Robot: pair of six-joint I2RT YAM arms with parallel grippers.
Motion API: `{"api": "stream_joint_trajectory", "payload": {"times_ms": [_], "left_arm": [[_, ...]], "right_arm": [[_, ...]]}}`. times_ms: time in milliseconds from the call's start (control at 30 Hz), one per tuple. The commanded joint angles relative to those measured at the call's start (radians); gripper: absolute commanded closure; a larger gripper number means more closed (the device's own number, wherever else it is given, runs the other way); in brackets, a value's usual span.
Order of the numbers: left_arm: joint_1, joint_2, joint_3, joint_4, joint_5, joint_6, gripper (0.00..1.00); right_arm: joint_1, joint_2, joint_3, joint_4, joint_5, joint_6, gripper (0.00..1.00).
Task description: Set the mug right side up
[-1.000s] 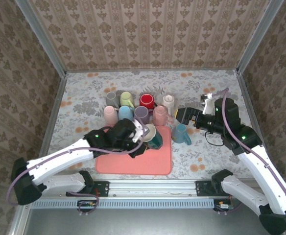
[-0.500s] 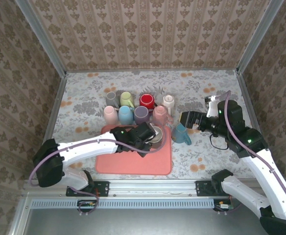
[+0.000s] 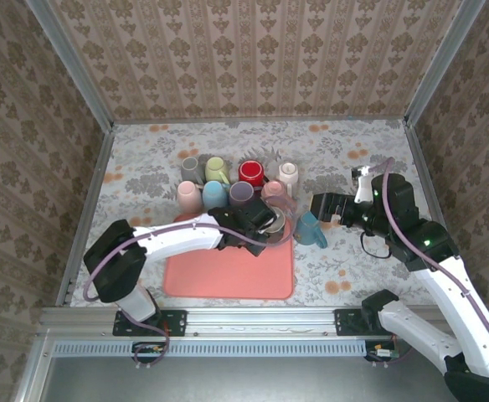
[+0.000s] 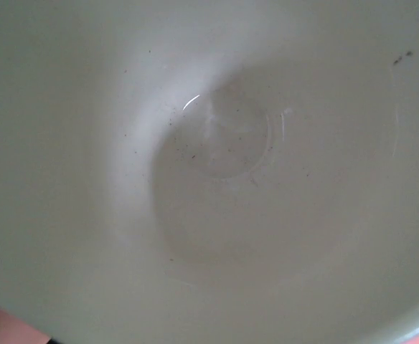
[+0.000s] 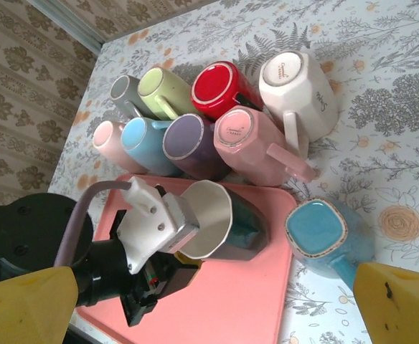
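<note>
A dark teal mug (image 5: 258, 223) with a white inside (image 4: 217, 172) is roughly upright over the pink tray (image 5: 252, 308), its mouth facing my left wrist camera. My left gripper (image 3: 255, 229) is shut on the mug's rim at the tray's far right part; its fingers are hidden behind the mug and camera mount. My right gripper (image 5: 209, 304) hangs open to the right of the tray with nothing between its yellow fingertips (image 5: 399, 301). From above, the right gripper (image 3: 321, 205) sits just beyond a blue mug.
A blue mug (image 5: 317, 233) stands upside down on the table just right of the tray. Behind the tray, several upside-down mugs (image 3: 236, 184) crowd together: pink, light blue, purple, grey, green, red and white. Patterned walls close in the table.
My left arm has carried the teal mug toward the tray's far right corner and turned it more upright. The right gripper drifted slightly right.
</note>
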Motion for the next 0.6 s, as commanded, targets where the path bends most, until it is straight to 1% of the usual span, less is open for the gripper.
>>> {"api": "stream_joint_trajectory", "payload": {"times_ms": [0,167,233,333,400,433,500,567], "left_arm": [[0.009,0.005,0.055,0.084,0.020,0.014,0.89],[0.011,0.042,0.088,0.077,0.014,0.023,0.82],[0.011,0.056,0.104,0.072,0.012,0.024,0.72],[0.009,0.066,0.110,0.059,0.001,0.025,0.64],[0.008,0.058,0.108,0.053,-0.006,0.024,0.54],[0.007,0.052,0.103,0.054,-0.010,0.023,0.52],[0.006,0.034,0.089,0.056,-0.013,0.020,0.50],[0.006,0.016,0.075,0.054,-0.013,0.017,0.50]], "right_arm": [[-0.006,-0.019,-0.022,-0.027,0.031,-0.023,0.00],[-0.005,-0.023,-0.034,-0.027,0.047,-0.027,0.00],[-0.005,-0.023,-0.034,-0.028,0.053,-0.027,0.00],[-0.006,-0.022,-0.027,-0.035,0.059,-0.031,0.00],[-0.006,-0.022,-0.019,-0.041,0.063,-0.034,0.00],[-0.005,-0.022,-0.017,-0.043,0.065,-0.034,0.00],[-0.006,-0.022,-0.008,-0.050,0.068,-0.040,0.00],[-0.006,-0.019,-0.003,-0.056,0.072,-0.045,0.00]]}}
